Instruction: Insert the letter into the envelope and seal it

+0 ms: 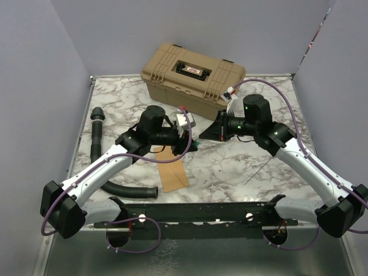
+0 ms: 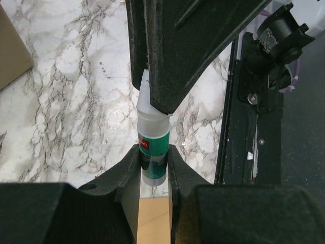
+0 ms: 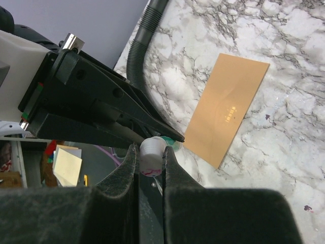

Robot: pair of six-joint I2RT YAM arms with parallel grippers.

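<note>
A glue stick (image 1: 193, 137) with a green body (image 2: 153, 140) and a white cap (image 3: 152, 151) hangs in the air between my two grippers. My left gripper (image 1: 187, 139) (image 2: 153, 152) is shut on the green body. My right gripper (image 1: 202, 133) (image 3: 151, 152) is shut on the cap end; its black fingers (image 2: 172, 61) come in from the top of the left wrist view. The kraft-brown envelope (image 1: 172, 171) (image 3: 226, 109) lies flat on the marble table just below the grippers, with faint print showing. It also shows between my left fingers (image 2: 152, 218). The letter is not in view.
A tan hard case (image 1: 192, 72) stands at the back middle. A black corrugated hose (image 1: 95, 138) (image 3: 144, 40) runs down the left side and curls toward the envelope. A black rail (image 1: 201, 213) (image 2: 254, 152) lines the near edge. A small white and red camera sits on my left gripper.
</note>
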